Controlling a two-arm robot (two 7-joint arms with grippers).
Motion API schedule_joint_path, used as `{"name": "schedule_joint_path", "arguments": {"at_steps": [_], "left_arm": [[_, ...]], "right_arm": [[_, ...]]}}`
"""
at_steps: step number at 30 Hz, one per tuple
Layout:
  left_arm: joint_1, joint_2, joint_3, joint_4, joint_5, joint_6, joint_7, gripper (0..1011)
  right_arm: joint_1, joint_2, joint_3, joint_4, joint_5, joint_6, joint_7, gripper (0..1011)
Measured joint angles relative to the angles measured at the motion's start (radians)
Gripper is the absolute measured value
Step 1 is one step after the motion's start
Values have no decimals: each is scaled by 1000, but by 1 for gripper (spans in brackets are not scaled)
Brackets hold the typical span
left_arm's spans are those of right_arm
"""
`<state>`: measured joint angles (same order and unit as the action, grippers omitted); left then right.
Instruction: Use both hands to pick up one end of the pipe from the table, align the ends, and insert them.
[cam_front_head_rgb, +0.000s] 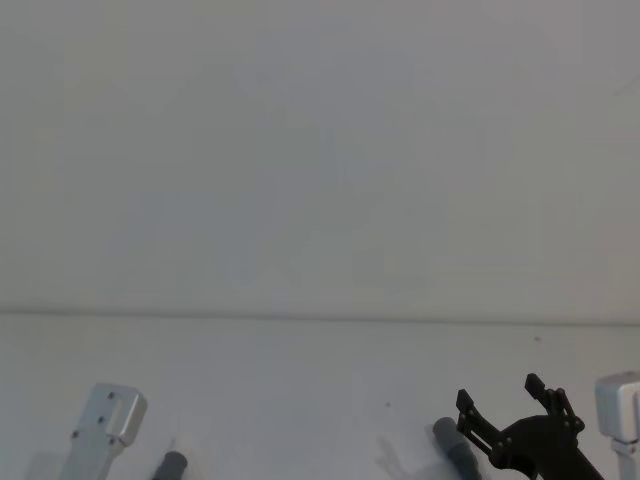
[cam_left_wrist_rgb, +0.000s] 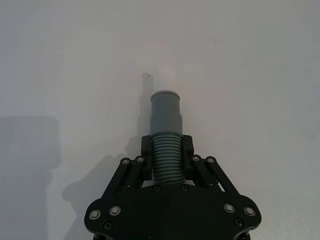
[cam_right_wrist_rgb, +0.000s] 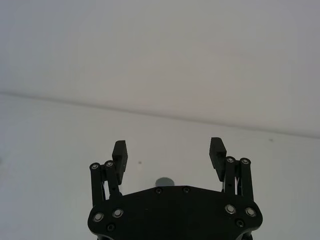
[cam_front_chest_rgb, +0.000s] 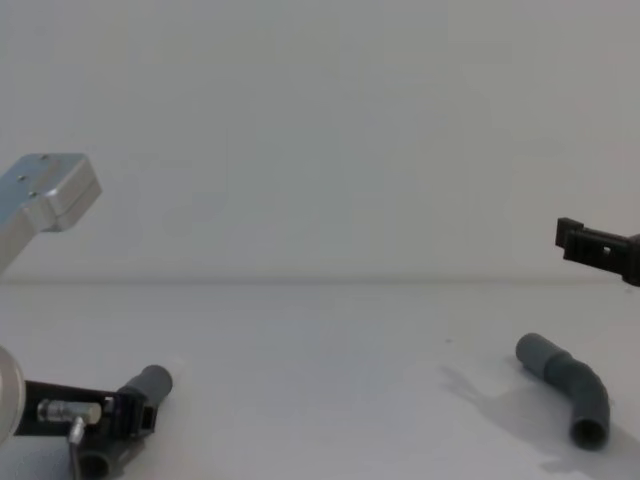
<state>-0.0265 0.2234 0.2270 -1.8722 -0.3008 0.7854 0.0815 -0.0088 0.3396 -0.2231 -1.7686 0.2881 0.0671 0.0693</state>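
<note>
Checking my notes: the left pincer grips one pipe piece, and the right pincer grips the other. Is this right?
Wrong about the right pincer: the right wrist view shows it open and empty; the other piece lies on the table. The left pincer does grip one pipe piece.

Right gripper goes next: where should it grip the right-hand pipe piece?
Probably the bent middle of the right pipe piece, from above, the open right gripper closing across it. It lies flat on the table, and this leaves both cuffs free, like the left gripper's hold.
</note>
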Motion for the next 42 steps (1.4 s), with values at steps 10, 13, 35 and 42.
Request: {"name": "schedule_joint_path", "arguments": {"at_steps": [10, 13, 35, 42], "left_arm": [[0, 0, 0, 0, 0, 0, 0, 304], [0, 0, 0, 0, 0, 0, 0, 304], [0, 0, 0, 0, 0, 0, 0, 304], [0, 0, 0, 0, 0, 0, 0, 304]], "right_arm": [[11, 10, 10, -23, 22, 127, 10, 1000], [15, 12, 14, -31, 32, 177, 12, 1000], [61, 35, -8, -59, 38, 463, 12, 1000], [74, 36, -16, -59, 30, 504, 16, 1000]]}}
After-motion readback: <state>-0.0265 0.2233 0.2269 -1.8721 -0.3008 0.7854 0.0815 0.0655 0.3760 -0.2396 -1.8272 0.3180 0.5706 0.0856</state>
